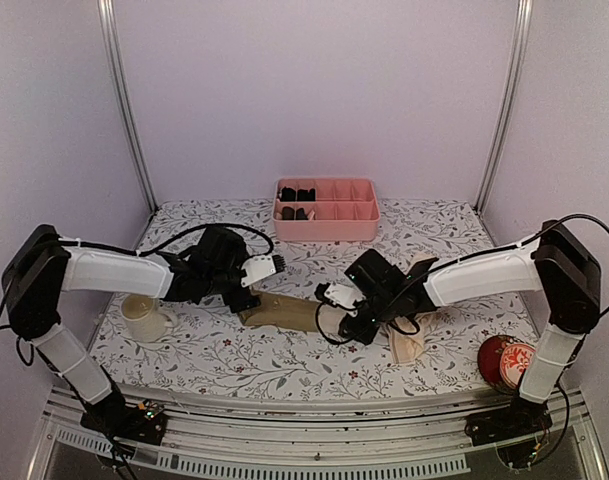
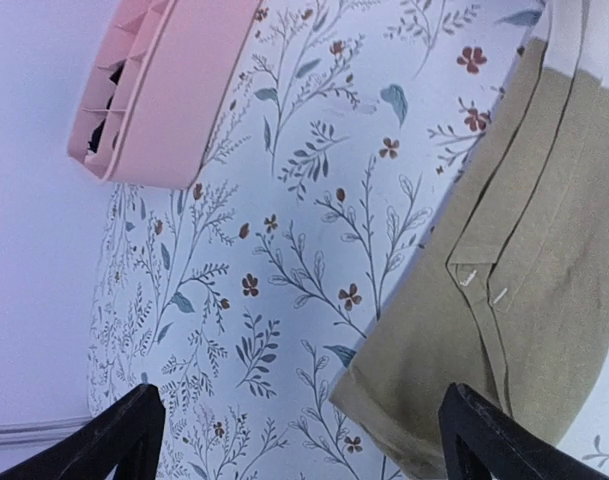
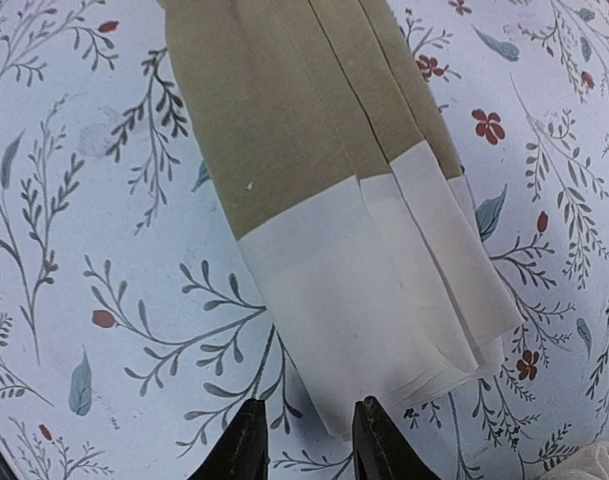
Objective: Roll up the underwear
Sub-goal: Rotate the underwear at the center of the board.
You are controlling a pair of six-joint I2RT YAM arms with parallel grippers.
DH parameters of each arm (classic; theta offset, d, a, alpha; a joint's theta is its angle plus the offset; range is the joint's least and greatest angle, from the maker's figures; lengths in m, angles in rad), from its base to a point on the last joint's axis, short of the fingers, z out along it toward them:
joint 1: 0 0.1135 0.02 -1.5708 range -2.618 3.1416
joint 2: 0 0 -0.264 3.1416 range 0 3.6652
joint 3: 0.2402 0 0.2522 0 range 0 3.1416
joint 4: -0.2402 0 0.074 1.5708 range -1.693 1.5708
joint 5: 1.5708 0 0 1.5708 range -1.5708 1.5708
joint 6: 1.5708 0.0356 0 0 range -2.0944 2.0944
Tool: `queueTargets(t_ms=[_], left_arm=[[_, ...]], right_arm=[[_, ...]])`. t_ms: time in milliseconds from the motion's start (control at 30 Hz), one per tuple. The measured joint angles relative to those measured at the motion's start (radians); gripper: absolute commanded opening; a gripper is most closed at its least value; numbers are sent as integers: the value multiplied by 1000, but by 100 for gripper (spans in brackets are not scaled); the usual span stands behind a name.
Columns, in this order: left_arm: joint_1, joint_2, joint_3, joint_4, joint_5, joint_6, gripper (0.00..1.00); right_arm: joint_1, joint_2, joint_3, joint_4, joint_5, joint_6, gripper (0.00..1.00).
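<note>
The olive-brown underwear (image 1: 284, 312) lies folded into a long strip on the flowered cloth between the two arms. Its cream-white end (image 3: 384, 300) points at my right gripper (image 3: 309, 448). That gripper's jaws stand a little apart, and the cream corner lies just ahead of the gap, not pinched. My left gripper (image 2: 304, 445) is wide open over the strip's olive end (image 2: 544, 300), one finger (image 2: 484, 440) above the cloth edge and nothing between the fingers. The pale peach-beige underwear (image 1: 409, 340) lies crumpled under the right arm.
A pink compartment tray (image 1: 326, 212) with small black bundles stands at the back centre. A cream cup (image 1: 147, 318) sits under the left arm. A red round object (image 1: 504, 362) sits near the right arm's base.
</note>
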Motion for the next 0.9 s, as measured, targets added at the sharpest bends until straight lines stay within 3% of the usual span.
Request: queueTargets(t_ms=[133, 333, 400, 567, 900], left_arm=[[-8, -63, 0, -6, 47, -7, 88], [-65, -31, -5, -51, 107, 7, 43], [-79, 2, -5, -67, 114, -1, 36], [-85, 64, -5, -112, 125, -5, 29], [-83, 100, -2, -147, 121, 7, 29]], right_arm=[[0, -73, 2, -4, -32, 0, 32], [0, -53, 17, 5, -16, 9, 23], [0, -22, 21, 7, -9, 15, 22], [0, 51, 24, 4, 10, 23, 20], [0, 56, 29, -1, 62, 24, 20]])
